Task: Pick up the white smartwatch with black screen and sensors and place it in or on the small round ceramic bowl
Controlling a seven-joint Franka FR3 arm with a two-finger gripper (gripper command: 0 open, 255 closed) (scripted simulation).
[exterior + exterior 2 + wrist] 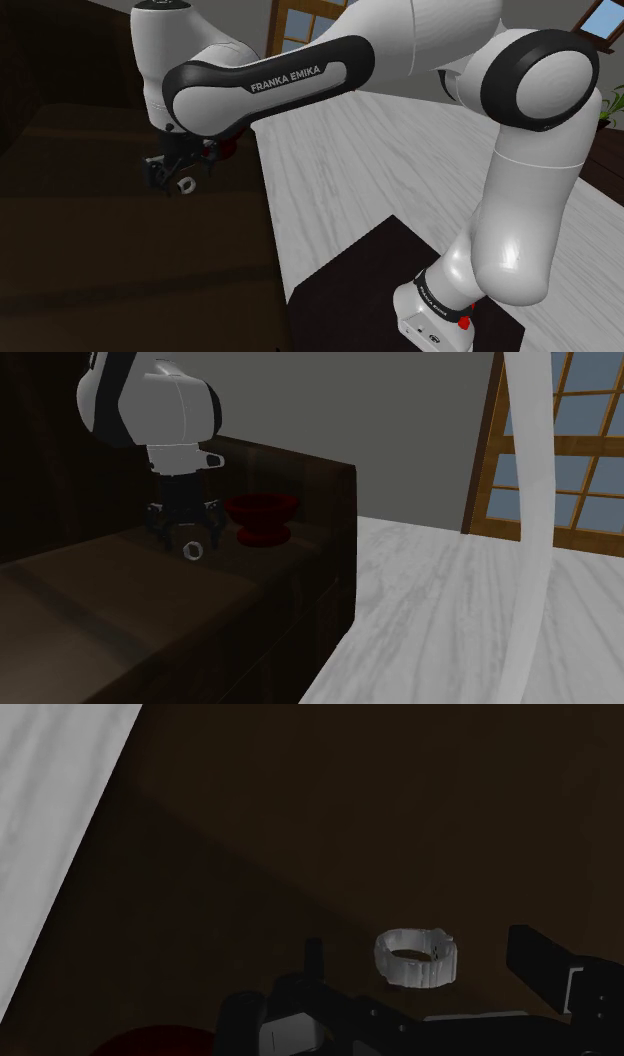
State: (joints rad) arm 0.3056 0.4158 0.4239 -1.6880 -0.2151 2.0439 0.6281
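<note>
The white smartwatch (417,957) lies curled in a ring on the dark brown surface (330,814). My black gripper (425,969) hangs just above it, open, with one finger on each side and neither touching it. In the second exterior view the watch (194,549) sits just under the gripper (185,534), and a dark red round bowl (261,515) stands close beyond, toward that view's right. In the shoulder view the watch (186,184) shows below the gripper (172,172), with the red bowl (222,148) partly hidden behind the hand.
The dark brown surface (150,612) ends in an edge that drops to a pale, streaked floor (450,612). A wooden-framed window (590,452) stands beyond. My dark stand (370,290) is at the shoulder view's lower right.
</note>
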